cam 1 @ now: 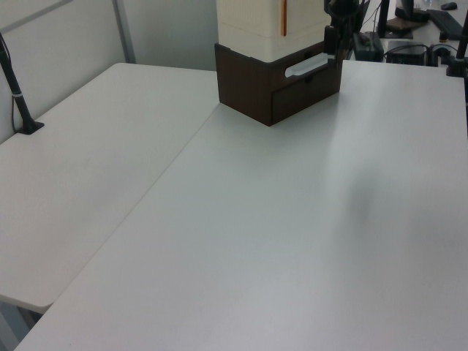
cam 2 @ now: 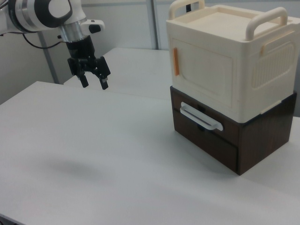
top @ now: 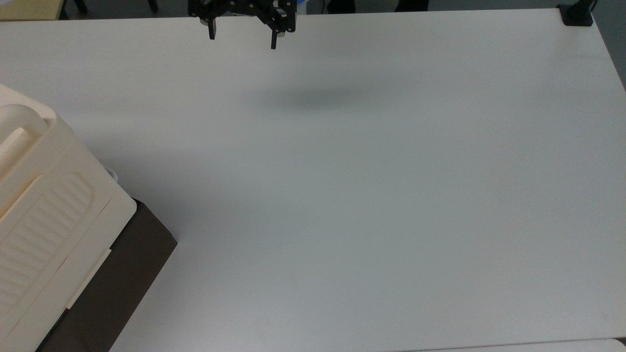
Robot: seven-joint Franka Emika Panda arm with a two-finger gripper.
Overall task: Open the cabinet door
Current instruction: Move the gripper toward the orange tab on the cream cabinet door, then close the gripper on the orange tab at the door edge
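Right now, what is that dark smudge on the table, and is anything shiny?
In the top view, the soft grey smudge is the shadow of the black two-finger gripper, which hangs open above the white table; its edges are blurry. In the right view the same shadow lies faint on the table. In the left view, a pale sheen streaks the tabletop near the boxy cream plastic cabinet.

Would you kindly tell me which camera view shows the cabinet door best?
The right view: the cabinet door faces the camera, shut, with an orange strip along its edge. The left view catches a narrow strip of it at the frame's top. The top view shows the cabinet from above, with the door face unseen.
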